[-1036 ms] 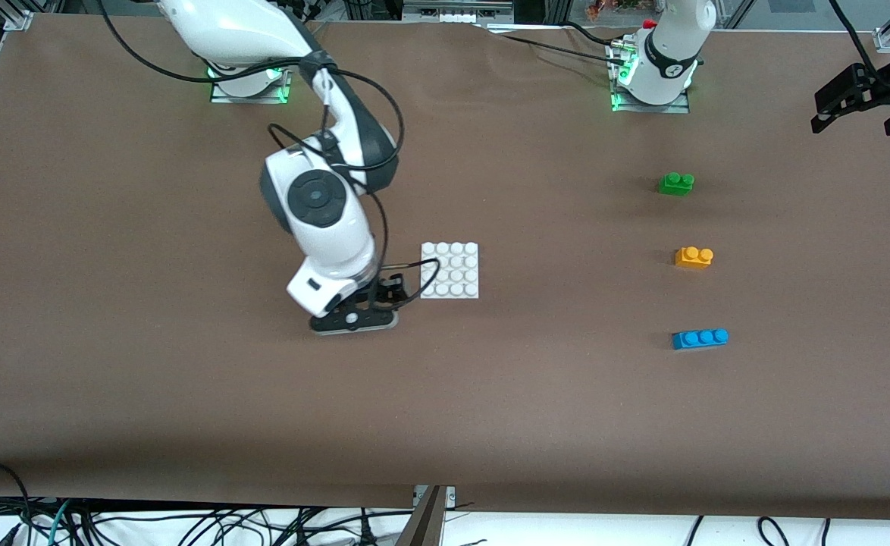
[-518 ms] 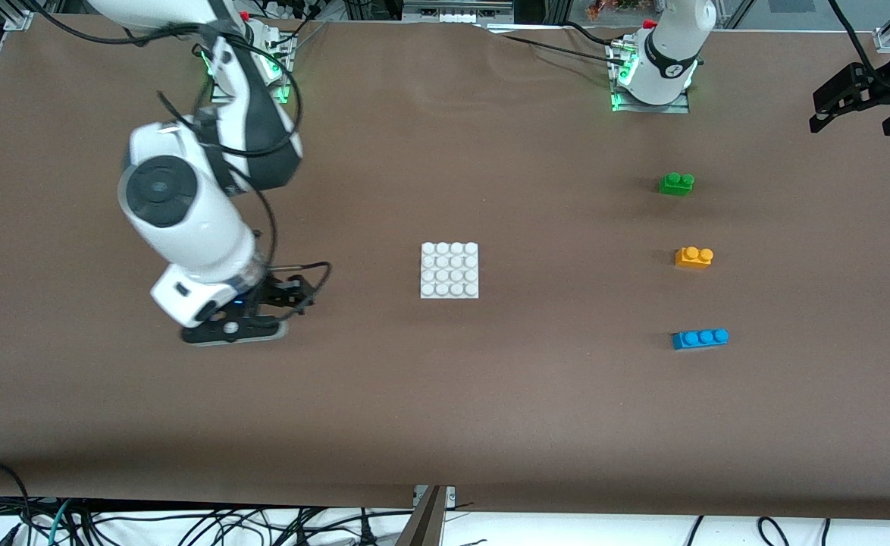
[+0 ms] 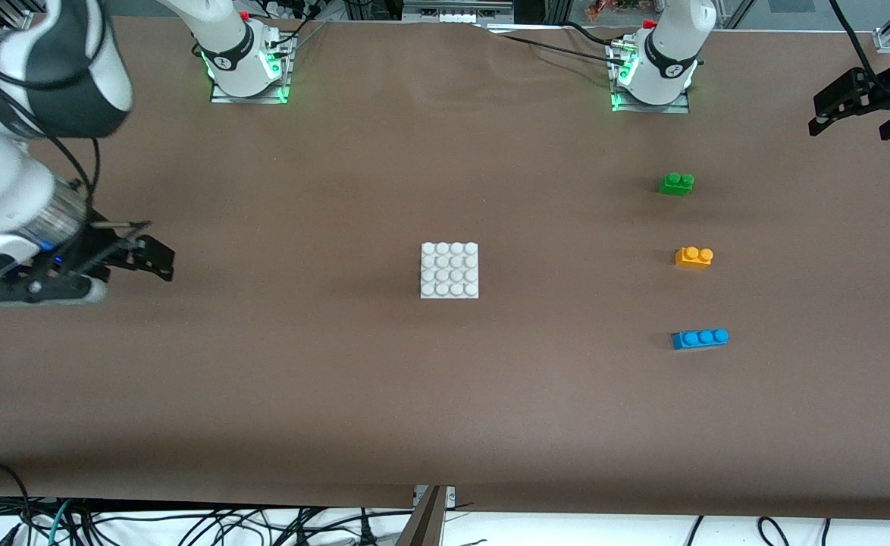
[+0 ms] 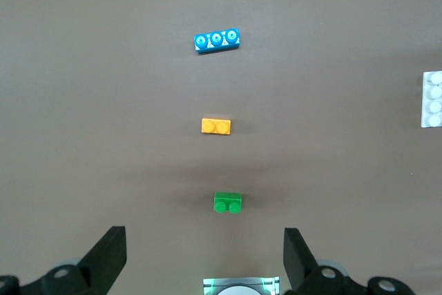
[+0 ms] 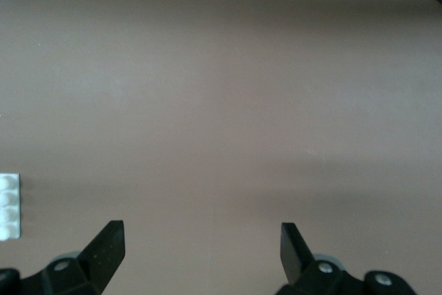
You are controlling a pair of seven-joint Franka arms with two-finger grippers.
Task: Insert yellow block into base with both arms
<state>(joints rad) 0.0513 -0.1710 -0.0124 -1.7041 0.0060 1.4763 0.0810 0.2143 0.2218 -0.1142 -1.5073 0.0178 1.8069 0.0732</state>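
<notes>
1. On the brown bench (image 3: 263, 394), the blue three-stud brick (image 3: 700, 338) lies nearest the front camera, toward the left arm's end and well in from the front edge.
2. The base (image 3: 449, 270), a white square studded plate, sits flat near the middle of the bench with nothing on it; its edge shows in both wrist views (image 4: 432, 99) (image 5: 9, 206).
3. The yellow block (image 3: 694, 257) stands studs up on the bench, farther from the front camera than the blue brick and well apart from the base, toward the left arm's end; no gripper touches it. The left wrist view shows it between the blue brick (image 4: 217, 40) and the green one (image 4: 228, 202).
4. The right gripper (image 3: 142, 256) hangs over the bench close to the edge at the right arm's end, fingers spread and holding nothing, as the right wrist view confirms (image 5: 200, 240).
5. The green two-stud brick (image 3: 676, 183) is the farthest of the three bricks in the row, closest to the left arm's base.
6. The left gripper (image 3: 850, 102) waits high above the edge at the left arm's end near the back corner, fingers released and wide apart (image 4: 204, 253), gripping nothing.
</notes>
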